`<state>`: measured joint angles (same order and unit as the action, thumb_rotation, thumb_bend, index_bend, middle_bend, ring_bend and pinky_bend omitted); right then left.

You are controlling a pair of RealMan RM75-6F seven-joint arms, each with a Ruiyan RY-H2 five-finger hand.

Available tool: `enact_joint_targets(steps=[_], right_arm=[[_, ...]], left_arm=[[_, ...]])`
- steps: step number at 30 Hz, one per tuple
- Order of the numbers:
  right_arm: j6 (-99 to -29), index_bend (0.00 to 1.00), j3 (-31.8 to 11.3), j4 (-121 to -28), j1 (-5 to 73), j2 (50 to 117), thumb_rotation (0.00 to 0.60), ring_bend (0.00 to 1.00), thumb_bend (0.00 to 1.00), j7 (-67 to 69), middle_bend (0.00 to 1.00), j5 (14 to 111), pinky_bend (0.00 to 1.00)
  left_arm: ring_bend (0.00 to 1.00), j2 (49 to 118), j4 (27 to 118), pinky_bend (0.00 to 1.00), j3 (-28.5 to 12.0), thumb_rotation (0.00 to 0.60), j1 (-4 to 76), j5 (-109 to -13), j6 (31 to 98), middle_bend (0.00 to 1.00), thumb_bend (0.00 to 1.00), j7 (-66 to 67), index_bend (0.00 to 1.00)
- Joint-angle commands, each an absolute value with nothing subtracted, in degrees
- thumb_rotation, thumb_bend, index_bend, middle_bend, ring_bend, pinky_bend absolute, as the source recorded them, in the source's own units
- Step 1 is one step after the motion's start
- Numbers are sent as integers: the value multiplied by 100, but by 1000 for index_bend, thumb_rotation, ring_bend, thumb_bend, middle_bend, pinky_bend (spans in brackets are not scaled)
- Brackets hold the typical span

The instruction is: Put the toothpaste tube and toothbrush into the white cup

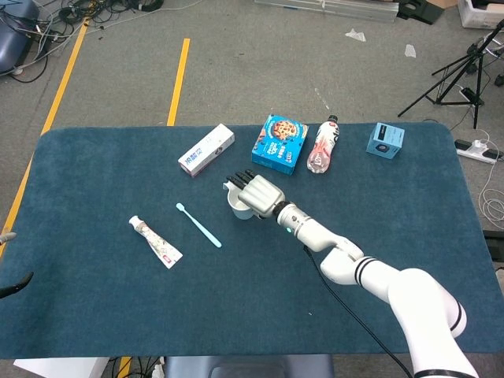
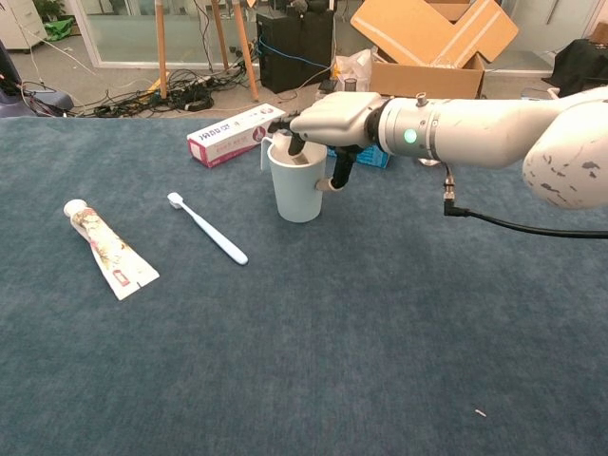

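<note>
Fingers of the right hand (image 2: 318, 128) grip the white cup (image 2: 296, 185) at its rim, some dipping inside the mouth while the thumb presses the outer wall on the right side; the cup stands upright on the blue tabletop (image 2: 380, 342), its base apparently touching the cloth, though the chest view does not settle this. To the cup's left lies the toothbrush (image 2: 206, 227), flat and slanted, head pointing away from the robot, near the cup but apart from it. Farther left the toothpaste tube (image 2: 102, 247) lies flat too, cap end pointing away, well apart from the cup. Behind the cup, along the far part of the tabletop, sit a white carton (image 1: 206, 150), a blue snack box (image 1: 279, 143), a bottle (image 1: 323, 145) lying on its side and a small blue box (image 1: 385, 140). At the left edge of the head view only dark fingertips of the left hand (image 1: 12, 260) show, off the tabletop; I cannot tell how far they are spread or whether they hold anything.
</note>
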<state>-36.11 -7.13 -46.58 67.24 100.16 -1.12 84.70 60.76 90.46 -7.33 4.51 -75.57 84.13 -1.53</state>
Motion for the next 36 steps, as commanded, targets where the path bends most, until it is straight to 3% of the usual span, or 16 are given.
enact_joint_targets(steps=[1,32,36], right_arm=[[-3626,624,-711,-4622,6752,10041,600,0,262,-53,0,8491,127],[-3873,624,-496,-4492,6934,10220,600,0,260,522,0,8824,127],[-3892,535,-496,-4593,6916,10153,600,0,258,458,0,8809,127]], left_arm=[[0,6067,9050,0,-740,600,443,-7544,8418,28,150,-150,242],[0,6001,9105,0,-826,600,363,-7384,8483,31,150,-77,269],[0,5999,9128,0,-821,600,355,-7408,8507,31,150,-50,269]])
